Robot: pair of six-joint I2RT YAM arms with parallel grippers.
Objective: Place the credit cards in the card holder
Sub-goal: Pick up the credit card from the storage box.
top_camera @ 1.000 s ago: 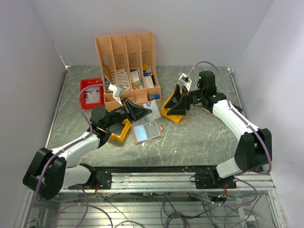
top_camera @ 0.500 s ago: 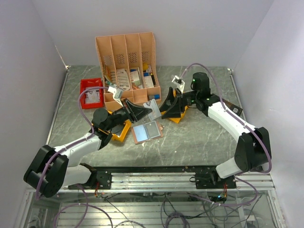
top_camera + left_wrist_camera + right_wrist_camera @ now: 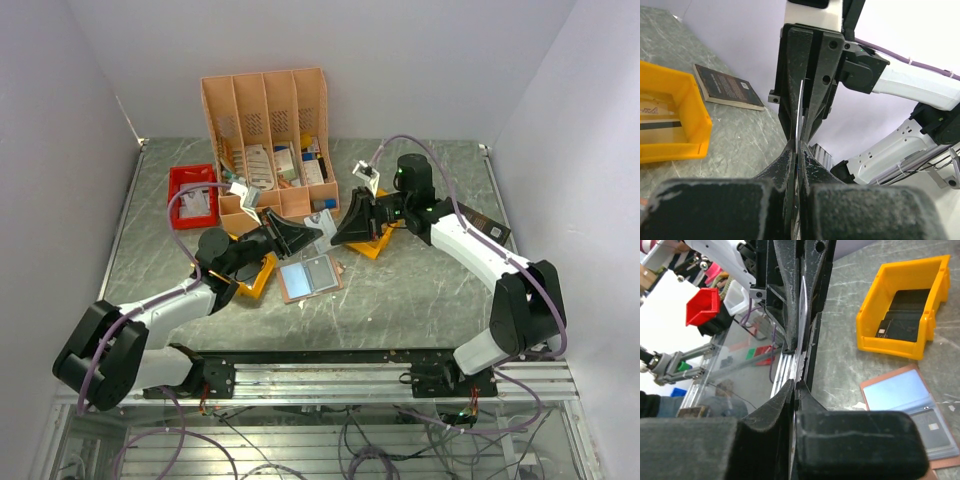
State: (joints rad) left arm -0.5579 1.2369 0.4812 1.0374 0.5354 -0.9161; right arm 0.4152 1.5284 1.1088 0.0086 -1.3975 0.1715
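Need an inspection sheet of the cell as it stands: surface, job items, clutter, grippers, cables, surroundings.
Surface: grey marbled table.
Job's things: card holder lying open on the table; one credit card held edge-on in the air.
Clutter: peach organiser with leaflets, red bin, two yellow bins, black book.
Grippers: left gripper and right gripper tip to tip, both apparently shut on the credit card.
Cables: purple cable looped along each arm; wiring under the frame.
Surroundings: plain pale walls.

R hand (image 3: pixel 795 384) & L hand (image 3: pixel 801 340) both pinch one card (image 3: pixel 803 295) edge-on; card holder (image 3: pixel 900 392) open on desk (image 3: pixel 840 360) nr yellow bin (image 3: pixel 890 347).
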